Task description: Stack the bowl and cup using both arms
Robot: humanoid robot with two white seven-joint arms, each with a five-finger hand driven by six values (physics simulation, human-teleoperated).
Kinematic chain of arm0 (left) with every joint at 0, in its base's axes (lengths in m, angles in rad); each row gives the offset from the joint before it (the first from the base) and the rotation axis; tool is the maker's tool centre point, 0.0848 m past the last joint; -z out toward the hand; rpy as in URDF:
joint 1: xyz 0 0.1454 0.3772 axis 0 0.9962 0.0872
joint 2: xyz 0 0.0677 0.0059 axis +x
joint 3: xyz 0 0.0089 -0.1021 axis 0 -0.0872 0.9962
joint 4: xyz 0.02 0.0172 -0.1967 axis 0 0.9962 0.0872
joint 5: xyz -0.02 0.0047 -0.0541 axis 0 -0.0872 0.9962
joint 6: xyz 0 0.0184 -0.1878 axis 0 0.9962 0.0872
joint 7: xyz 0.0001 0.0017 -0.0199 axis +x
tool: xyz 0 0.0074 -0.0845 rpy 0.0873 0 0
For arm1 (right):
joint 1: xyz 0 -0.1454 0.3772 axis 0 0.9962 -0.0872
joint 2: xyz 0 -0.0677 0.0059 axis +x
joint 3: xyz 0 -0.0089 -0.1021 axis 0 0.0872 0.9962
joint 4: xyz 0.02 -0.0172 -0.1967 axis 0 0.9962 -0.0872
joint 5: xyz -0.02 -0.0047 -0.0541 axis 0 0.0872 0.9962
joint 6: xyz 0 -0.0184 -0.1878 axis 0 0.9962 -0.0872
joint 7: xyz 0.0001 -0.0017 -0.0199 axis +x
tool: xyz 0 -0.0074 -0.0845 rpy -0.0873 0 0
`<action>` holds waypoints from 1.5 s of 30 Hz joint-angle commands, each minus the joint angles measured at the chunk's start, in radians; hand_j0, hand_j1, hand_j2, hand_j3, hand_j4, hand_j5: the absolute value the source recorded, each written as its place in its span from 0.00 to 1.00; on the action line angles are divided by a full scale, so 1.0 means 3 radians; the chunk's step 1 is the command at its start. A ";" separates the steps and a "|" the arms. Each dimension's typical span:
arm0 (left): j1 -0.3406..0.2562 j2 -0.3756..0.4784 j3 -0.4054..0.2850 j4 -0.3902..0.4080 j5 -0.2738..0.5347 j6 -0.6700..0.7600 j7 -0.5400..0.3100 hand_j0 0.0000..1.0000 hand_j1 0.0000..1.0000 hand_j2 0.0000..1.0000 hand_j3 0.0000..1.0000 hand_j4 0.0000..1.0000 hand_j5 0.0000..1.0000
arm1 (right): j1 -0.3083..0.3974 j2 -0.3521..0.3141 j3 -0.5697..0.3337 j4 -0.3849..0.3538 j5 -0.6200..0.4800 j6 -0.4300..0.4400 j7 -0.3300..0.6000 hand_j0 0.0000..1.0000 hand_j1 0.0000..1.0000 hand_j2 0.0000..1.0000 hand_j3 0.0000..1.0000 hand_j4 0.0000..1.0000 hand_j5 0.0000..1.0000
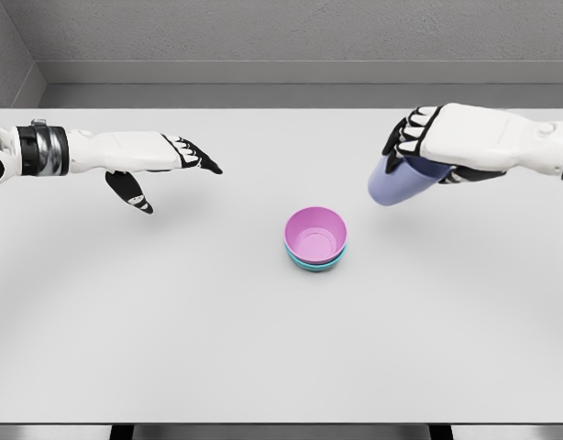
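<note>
— Grey walls close off the top of the frame, and a plain white table (171, 321) fills the rest. What sits on it?

— Just right of centre, a pink plastic bowl (315, 233) rests nested inside a teal bowl (316, 263), of which only the lower rim shows. So part of the stacking looks done.

— And the cup?

— A lavender plastic cup (398, 183) is in the upper right, clear of the table and tilted, well apart from the bowls. The right hand (439, 137) has its fingers curled around it from above.

— Is the grasp secure?

— Hard to say; the hand hides the cup's upper part, so I can't tell exactly where the fingertips sit.

— The other arm?

— The left hand (162, 163) hovers in the upper left, fingers extended and spread, thumb hanging down, holding nothing.

— What remains?

— I judge the cup must be carried down and left, over the pink bowl, then set inside it. That seems the last piece, since nothing else lies on the table.
</note>
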 commanded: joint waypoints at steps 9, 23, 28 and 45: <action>0.0000 0.0002 0.0004 0.0006 0.0020 0.0009 0.0001 1.00 1.00 1.00 1.00 1.00 1.00 | -0.0164 0.0177 0.0282 -0.0138 -0.0017 0.0010 -0.0001 0.53 0.53 0.53 0.53 0.53 0.53; -0.0005 0.0002 0.0004 0.0006 0.0020 0.0009 0.0001 1.00 1.00 1.00 1.00 1.00 1.00 | -0.0286 0.0362 0.0609 -0.0266 -0.0007 0.0010 -0.0001 0.53 0.53 0.53 0.53 0.53 0.53; -0.0005 0.0007 0.0009 0.0006 0.0020 0.0009 0.0001 1.00 1.00 1.00 1.00 1.00 1.00 | -0.0281 0.0413 0.0707 -0.0261 0.0034 0.0010 -0.0001 0.53 0.53 0.53 0.53 0.53 0.53; 0.0000 0.0007 0.0014 0.0006 0.0020 0.0009 0.0001 1.00 1.00 1.00 1.00 1.00 1.00 | -0.0240 0.0510 0.0743 -0.0169 0.0182 0.0010 -0.0001 0.53 0.53 0.53 0.53 0.53 0.53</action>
